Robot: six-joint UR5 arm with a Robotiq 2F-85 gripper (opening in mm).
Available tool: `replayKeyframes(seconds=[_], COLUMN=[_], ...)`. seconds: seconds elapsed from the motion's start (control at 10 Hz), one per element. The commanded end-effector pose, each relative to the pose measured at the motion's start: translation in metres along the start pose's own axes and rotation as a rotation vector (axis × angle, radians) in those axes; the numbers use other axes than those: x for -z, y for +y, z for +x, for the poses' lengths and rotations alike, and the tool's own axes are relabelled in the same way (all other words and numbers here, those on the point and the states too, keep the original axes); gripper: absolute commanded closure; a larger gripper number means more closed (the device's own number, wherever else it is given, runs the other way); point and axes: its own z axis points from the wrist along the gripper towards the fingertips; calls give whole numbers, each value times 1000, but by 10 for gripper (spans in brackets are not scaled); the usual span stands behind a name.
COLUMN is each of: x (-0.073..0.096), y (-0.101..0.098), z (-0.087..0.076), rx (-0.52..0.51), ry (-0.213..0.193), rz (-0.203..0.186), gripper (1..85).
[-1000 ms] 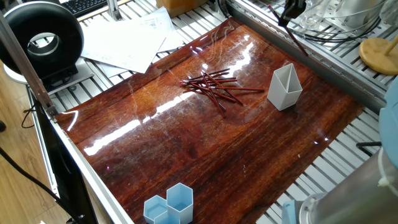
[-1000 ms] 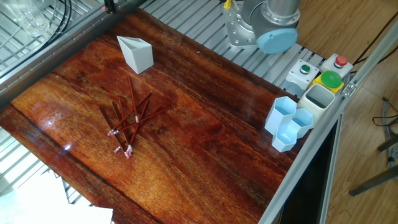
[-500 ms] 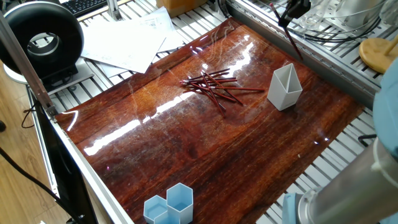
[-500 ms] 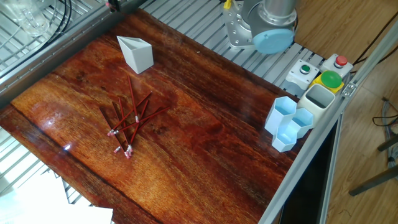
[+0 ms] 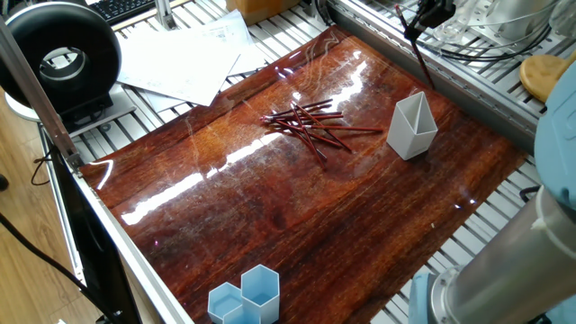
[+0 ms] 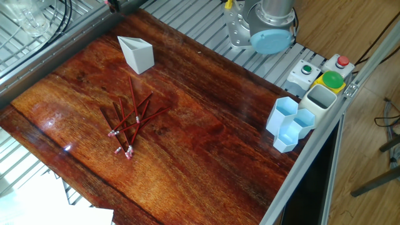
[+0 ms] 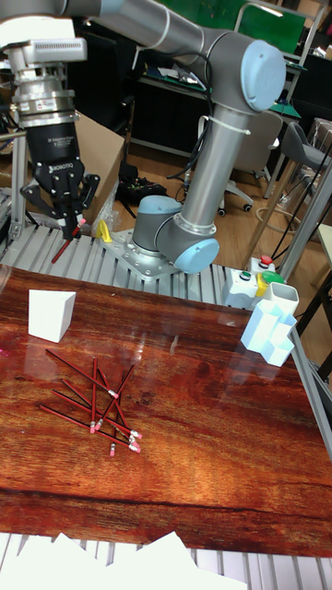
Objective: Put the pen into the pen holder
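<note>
The gripper (image 7: 70, 219) hangs high above the table, its 2 fingers (image 7: 81, 205) drawn in and pinching 1 red pen (image 7: 66, 242) by its upper end, so the pen slants down and away from the jaws with its lower tip free in the air. In one fixed view the same pen (image 5: 418, 56) shows as a thin dark line dropping from the gripper (image 5: 423, 18) near the table's far edge. The pen holder (image 7: 51, 315), a white angular cup, stands upright on the wooden table (image 7: 212, 433) below the jaws, clearly apart from the pen's tip and not touched by it. Farther from the jaws, past the holder, a loose pile of red pens (image 7: 95, 399) lies crossed on the wood. A cluster of light blue hexagonal cups (image 7: 269, 338) stands well apart from the jaws at the table's opposite side.
</note>
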Motion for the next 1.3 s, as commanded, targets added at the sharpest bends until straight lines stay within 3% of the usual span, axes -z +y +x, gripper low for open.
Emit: replayKeyframes(seconds=[0.0, 0.1, 0.2, 0.4, 0.7, 0.8, 1.0, 1.2], x=[2, 2, 1, 1, 0, -10, -21, -27], y=[-16, -14, -11, -15, -24, -27, -31, -26], z=[18, 19, 4, 7, -7, -6, 7, 11], rx=[-96, -161, -196, -185, -146, -132, -131, -146], ry=[55, 58, 4, 13, -95, -128, -121, -114], rz=[56, 51, 38, 51, 71, 69, 87, 76], gripper=[847, 847, 847, 847, 847, 847, 847, 847])
